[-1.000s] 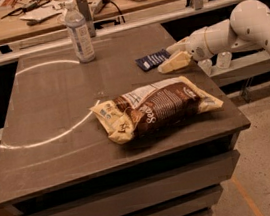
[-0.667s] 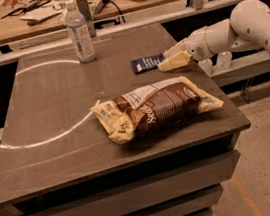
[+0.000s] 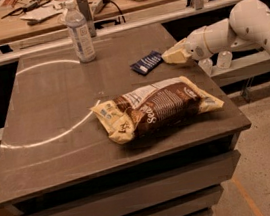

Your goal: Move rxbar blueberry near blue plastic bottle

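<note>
Behind the dark grey worktop (image 3: 50,112) runs a wooden bench (image 3: 7,29) littered with cables and tools, with a pale speckled floor (image 3: 259,127) off to the right. On the worktop itself a thin white line (image 3: 53,138) curves across the left half.

Standing upright near the far edge is the blue plastic bottle (image 3: 79,33), clear, with a white cap and a pale label. Well apart from it, towards the right rear of the worktop, lies the rxbar blueberry (image 3: 147,62), a small flat navy wrapper set at a slant, its lettering too small to read.

From the right, the robot's white arm (image 3: 244,25) reaches in low over the edge. Its cream-coloured hand (image 3: 173,54) sits just at the right end of the bar, down at the level of the surface. From where I stand I cannot tell whether the hand is wide or narrow, nor whether it actually touches the wrapper; it is not lifting it, as the bar lies flat on the worktop.

Nearer the front lies a large brown-and-cream snack bag (image 3: 157,107) on its side, stretching from the middle of the worktop to its right edge, apart from both bar and bottle.
</note>
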Available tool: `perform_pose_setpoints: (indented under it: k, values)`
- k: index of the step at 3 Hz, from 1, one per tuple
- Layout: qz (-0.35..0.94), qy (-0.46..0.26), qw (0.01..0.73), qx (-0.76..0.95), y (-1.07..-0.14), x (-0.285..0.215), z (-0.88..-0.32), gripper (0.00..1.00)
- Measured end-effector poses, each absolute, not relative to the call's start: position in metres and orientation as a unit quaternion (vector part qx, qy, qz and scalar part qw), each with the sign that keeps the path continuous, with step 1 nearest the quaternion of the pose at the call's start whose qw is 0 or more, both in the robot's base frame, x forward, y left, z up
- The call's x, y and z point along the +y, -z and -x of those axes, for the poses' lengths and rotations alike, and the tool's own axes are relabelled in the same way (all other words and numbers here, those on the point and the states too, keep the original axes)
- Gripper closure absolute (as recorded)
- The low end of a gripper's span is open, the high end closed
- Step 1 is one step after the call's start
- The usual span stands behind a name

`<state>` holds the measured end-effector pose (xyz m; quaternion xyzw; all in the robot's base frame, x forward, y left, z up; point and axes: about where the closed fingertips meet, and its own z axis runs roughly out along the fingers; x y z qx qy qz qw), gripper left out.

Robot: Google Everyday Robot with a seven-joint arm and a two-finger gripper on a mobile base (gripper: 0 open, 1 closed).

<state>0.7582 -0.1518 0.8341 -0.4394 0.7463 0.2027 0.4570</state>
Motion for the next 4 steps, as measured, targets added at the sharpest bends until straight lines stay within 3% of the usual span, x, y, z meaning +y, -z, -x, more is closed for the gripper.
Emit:
perform_pose_setpoints:
  k: [2, 4]
  values:
    - [0.455, -0.270, 0.492, 0.691, -0.886, -0.075, -0.732, 1.00]
    - [0.455, -0.267, 0.510, 0.680, -0.889, -0.031, -0.755, 1.00]
